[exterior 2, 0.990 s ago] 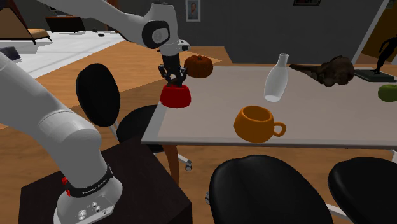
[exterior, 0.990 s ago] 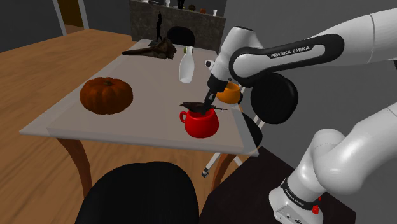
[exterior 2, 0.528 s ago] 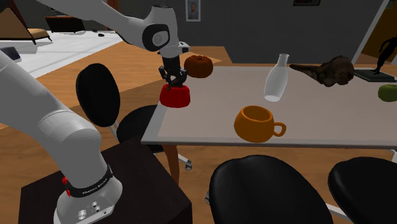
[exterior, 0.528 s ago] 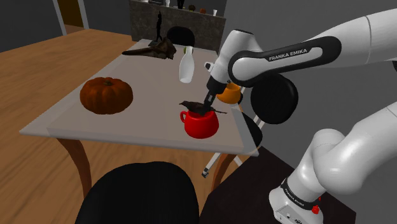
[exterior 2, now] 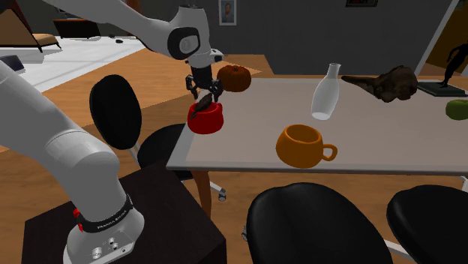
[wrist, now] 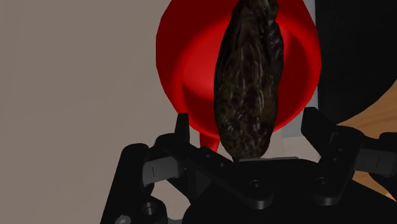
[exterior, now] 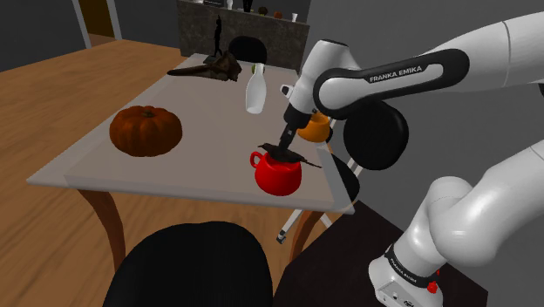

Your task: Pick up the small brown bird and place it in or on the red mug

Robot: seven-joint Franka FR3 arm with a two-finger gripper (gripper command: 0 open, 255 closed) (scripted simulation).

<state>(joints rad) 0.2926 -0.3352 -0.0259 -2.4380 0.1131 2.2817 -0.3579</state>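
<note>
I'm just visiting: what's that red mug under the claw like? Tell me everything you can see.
The red mug is round-bellied, glossy and plain red, with a small loop handle on its side. It sits on the pale table near the edge by the robot, seemingly leaning a little. A small dark brown bird lies across its open rim, tail poking past one side. The black claw hangs just above, fingers apart, not gripping the mug.

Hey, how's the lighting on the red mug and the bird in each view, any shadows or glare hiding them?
Shoulder view: the red mug is softly shaded with no glare, while the bird on it reads nearly black. Second exterior view: even light, nothing hidden by shadow. Wrist view: the mug's inside shades darker red and the bird's mottled brown shows.
</note>
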